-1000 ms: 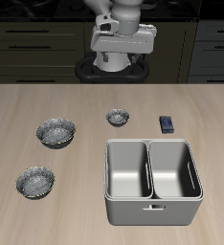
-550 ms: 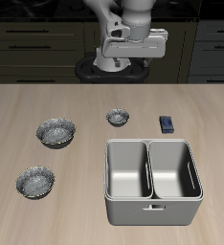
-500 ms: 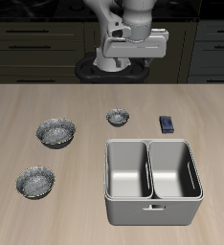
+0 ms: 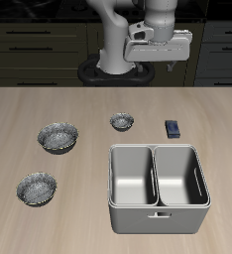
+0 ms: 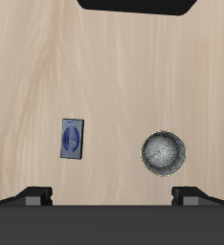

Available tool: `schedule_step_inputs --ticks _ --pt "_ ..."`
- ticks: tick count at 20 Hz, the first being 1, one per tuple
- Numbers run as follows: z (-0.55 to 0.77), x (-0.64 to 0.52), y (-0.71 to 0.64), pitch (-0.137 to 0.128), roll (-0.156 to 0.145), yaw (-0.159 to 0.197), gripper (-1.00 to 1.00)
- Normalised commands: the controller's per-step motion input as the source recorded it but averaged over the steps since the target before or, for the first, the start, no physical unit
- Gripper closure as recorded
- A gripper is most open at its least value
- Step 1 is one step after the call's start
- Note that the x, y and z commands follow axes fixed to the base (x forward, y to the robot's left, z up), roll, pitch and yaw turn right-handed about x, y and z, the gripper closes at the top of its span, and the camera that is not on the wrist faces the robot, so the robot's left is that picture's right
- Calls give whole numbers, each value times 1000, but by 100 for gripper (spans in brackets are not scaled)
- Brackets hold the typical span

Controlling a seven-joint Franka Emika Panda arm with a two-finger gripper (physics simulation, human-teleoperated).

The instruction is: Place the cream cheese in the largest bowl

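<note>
**Mia:** Where is the cream cheese (image 4: pixel 174 128)?

**Ben:** It is the little dark blue box lying flat on the wooden counter (image 4: pixel 29 109). It sits just behind the back rim of the grey two-part tub (image 4: pixel 158 187). Nothing is touching it. The wrist camera sees it too (image 5: pixel 73 138), with its paler label facing up.

**Mia:** And the largest bowl?

**Ben:** I think it is the shiny silver one (image 4: pixel 58 136) far across the counter from the box. It is speckled inside. A slightly smaller bowl (image 4: pixel 37 188) sits nearer the front edge, close to it. The two look almost the same size from here, so I am not fully sure which is bigger.

**Mia:** What about the tiny bowl?

**Ben:** The tiny bowl (image 4: pixel 122 121) sits between the big bowl and the blue box, near the box but not touching it. The wrist camera shows it (image 5: pixel 165 152) beside the cream cheese.

**Mia:** Where is the robot's hand?

**Ben:** The gripper (image 4: pixel 160 67) hangs high up at the back of the counter, well above everything. It holds nothing.

**Mia:** Are the jaws apart?

**Ben:** In the wrist view, two dark finger ends (image 5: pixel 35 194) peek in, spread far apart with bare counter between them. So the jaws are wide and released.
</note>
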Motion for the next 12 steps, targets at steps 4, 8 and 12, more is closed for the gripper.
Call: schedule_step_inputs --ticks 4,8,12 --pt "-16 87 383 -22 9 -14 -100" --pt "-88 71 256 21 1 5 -100" --pt "-114 129 359 10 10 23 -100"
